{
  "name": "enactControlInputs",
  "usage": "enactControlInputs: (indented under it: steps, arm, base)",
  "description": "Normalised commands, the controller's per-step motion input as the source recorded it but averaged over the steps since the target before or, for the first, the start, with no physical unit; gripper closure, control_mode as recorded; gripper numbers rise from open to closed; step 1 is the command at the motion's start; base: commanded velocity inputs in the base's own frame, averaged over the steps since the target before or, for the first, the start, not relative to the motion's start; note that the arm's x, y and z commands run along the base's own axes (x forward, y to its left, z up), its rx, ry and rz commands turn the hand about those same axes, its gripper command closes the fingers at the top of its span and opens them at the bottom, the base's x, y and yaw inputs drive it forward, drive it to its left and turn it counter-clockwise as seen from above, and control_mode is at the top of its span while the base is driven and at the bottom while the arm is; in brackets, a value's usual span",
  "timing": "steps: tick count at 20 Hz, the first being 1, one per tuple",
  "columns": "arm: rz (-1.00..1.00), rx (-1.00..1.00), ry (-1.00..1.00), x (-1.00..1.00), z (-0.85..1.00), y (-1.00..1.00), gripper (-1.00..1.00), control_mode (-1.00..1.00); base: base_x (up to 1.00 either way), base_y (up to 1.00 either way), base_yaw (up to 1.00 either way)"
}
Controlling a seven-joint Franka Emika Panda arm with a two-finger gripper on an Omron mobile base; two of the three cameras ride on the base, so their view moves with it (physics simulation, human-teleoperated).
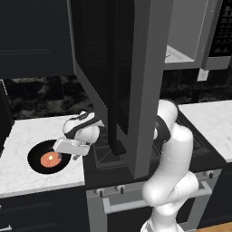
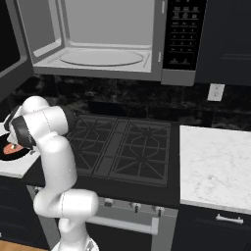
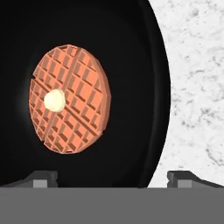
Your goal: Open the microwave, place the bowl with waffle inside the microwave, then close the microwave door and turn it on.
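Note:
The black bowl point(image 1: 38, 156) sits on the white marble counter left of the stove, with the orange-brown waffle point(image 1: 50, 159) flat inside it. My gripper point(image 1: 68, 152) hangs open just above the bowl's right side. In the hand view the waffle point(image 3: 70, 98) lies in the bowl point(image 3: 131, 52), and the bowl's right rim runs between my two fingertips point(image 3: 41, 177); nothing is gripped. The microwave point(image 2: 103, 39) above the stove stands open, its pale inside bare. The microwave door point(image 1: 122, 81) is swung far out to the left, just right of my hand.
A gas stove point(image 2: 122, 147) with black grates lies below the microwave, beside a marble counter point(image 2: 215, 162) on its right. The button panel point(image 2: 184, 34) is at the microwave's right edge. A wall outlet point(image 2: 215, 91) is behind. The open door hangs close over my arm.

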Motion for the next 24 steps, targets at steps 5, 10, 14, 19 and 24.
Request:
enactControlInputs:
  steps: [5, 10, 14, 19, 24]
  arm:
    - [0.00, 0.00, 0.00, 0.00, -0.02, 0.01, 1.00, -1.00]
    - [0.00, 0.00, 0.00, 0.00, 0.00, 0.00, 1.00, -1.00]
    - [0.00, 0.00, 0.02, 0.00, 0.00, -0.11, 1.00, -1.00]
    - [-0.06, 0.00, 0.00, 0.18, 0.31, -0.72, 1.00, -1.00]
    - [-0.04, 0.01, 0.00, 0.20, 0.56, -1.00, 1.00, -1.00]
  base:
    - [0.00, 0.00, 0.00]
    - [0.00, 0.00, 0.00]
    - [0.00, 0.00, 0.00]
    - [0.00, 0.00, 0.00]
    - [0.00, 0.00, 0.00]
